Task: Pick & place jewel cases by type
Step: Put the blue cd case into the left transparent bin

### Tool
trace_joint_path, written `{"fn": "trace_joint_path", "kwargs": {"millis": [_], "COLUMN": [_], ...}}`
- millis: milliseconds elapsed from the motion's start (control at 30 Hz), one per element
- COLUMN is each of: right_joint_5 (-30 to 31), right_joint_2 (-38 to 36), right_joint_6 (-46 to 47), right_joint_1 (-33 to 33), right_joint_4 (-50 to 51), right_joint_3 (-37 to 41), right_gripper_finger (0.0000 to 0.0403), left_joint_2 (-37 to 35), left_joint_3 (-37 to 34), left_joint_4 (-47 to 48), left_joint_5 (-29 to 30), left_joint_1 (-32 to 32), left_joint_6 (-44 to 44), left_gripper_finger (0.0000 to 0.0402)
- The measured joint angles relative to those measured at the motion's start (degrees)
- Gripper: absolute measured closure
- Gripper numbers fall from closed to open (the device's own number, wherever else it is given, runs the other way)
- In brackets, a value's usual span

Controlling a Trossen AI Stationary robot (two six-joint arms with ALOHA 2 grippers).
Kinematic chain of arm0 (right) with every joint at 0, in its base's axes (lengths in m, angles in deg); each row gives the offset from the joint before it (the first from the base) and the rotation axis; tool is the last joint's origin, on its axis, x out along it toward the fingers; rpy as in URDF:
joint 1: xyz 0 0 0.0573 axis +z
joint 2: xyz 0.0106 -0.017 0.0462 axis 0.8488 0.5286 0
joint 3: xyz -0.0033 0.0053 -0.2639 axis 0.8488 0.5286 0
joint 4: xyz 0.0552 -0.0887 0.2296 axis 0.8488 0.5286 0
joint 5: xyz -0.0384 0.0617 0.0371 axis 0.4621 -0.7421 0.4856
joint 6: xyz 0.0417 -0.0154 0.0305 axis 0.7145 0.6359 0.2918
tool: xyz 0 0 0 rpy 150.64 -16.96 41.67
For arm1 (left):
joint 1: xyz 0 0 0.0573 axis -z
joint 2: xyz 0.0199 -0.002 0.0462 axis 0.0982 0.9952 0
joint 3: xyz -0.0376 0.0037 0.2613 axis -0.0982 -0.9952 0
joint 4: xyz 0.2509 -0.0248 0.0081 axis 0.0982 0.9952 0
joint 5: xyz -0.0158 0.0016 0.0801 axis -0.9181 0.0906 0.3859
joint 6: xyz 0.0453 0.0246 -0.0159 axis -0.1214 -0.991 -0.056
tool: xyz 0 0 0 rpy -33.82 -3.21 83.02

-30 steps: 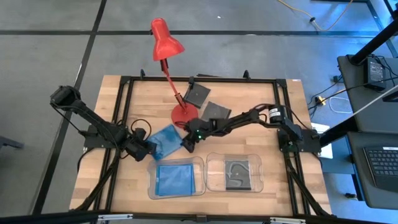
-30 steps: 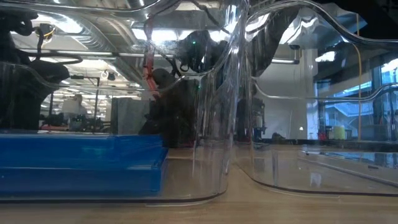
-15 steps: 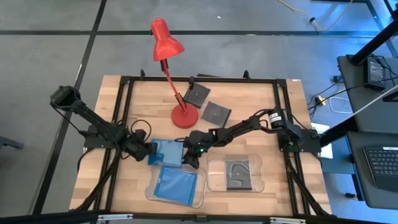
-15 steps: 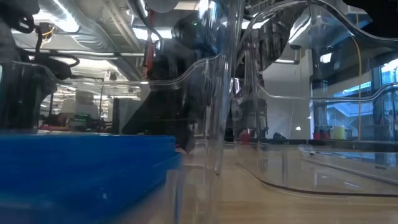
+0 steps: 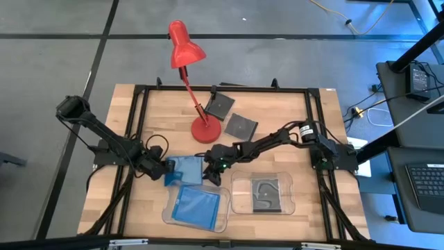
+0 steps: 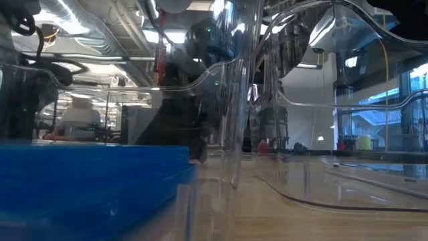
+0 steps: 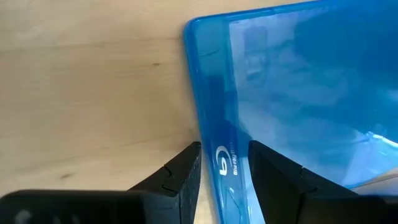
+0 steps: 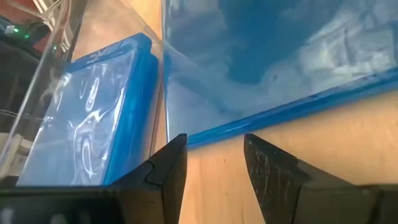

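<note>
Two pincers stand part open by one blue jewel case (image 5: 186, 170) at opposite edges, left pincer (image 5: 166, 171) and right pincer (image 5: 208, 172), presumably to steady it over the left tray's (image 5: 166, 214) rim. That tray sits skewed on the worktop (image 5: 298, 118), holding another blue case (image 5: 195, 207). Right tray (image 5: 291, 198) holds a dark case (image 5: 263, 192); two dark cases (image 5: 230, 116) wait near the lamp base (image 5: 205, 130).

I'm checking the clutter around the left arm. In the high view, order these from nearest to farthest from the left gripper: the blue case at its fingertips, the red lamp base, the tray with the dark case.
1. Blue case, at the left gripper's fingertips.
2. Red lamp base, toward the table's back and the right arm's side.
3. Tray with the dark case, front right of the gripper, farthest.
</note>
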Motion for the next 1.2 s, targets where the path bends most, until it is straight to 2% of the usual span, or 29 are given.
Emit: {"fn": "trace_joint_path", "kwargs": {"millis": [100, 367, 733, 900, 1200], "right_joint_5": [-0.36, -0.96, -0.56, -0.25, 0.74], "right_joint_2": [-0.04, -0.16, -0.23, -0.29, -0.30], "right_joint_6": [-0.79, -0.95, -2.07, -2.09, -2.18], "right_joint_1": [-0.11, -0.13, -0.67, -1.05, -1.05], "right_joint_4": [0.08, 0.96, 4.34, 5.21, 4.88], "right_joint_3": [0.04, 0.09, 0.04, 0.04, 0.04], "right_gripper_finger": [0.0240, 0.0240, 0.0240, 0.0240, 0.0240], "left_joint_2": [0.09, 0.12, -2.45, -5.90, -11.66], "left_joint_3": [-0.18, -0.32, -0.32, -0.30, -0.15], "left_joint_4": [-2.53, -4.54, -6.48, -5.25, -2.20], "left_joint_5": [2.98, 5.38, 3.45, 7.72, 19.59], "left_joint_1": [-0.48, -1.00, 1.23, 3.05, 4.74], "left_joint_6": [-2.19, -3.98, -4.22, -4.71, -9.14], "left_gripper_finger": [0.0272, 0.0272, 0.0272, 0.0272, 0.0272]}}
